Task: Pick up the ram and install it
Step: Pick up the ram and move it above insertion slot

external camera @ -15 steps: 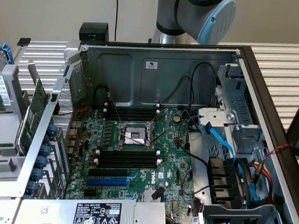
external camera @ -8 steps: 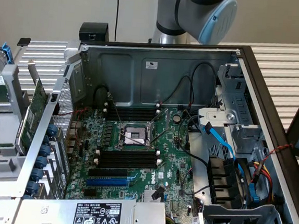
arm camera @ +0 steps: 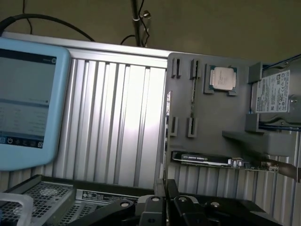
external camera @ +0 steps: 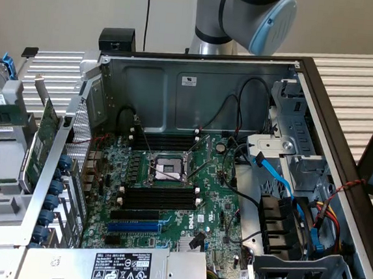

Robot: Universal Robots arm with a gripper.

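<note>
One ram stick stands on edge as a thin strip between the clips of the grey parts tray. My gripper hovers near the tray, beside the computer case, its dark fingers pressed together with another ram stick between them. In the exterior view the open case shows the green motherboard with black memory slots on either side of the processor socket. The arm's elbow is behind the case's back wall.
The tray also carries a processor chip, a hard drive and an expansion card. A light blue teach pendant lies on the ribbed table. Cables and drive bays fill the case toward the exterior view's right.
</note>
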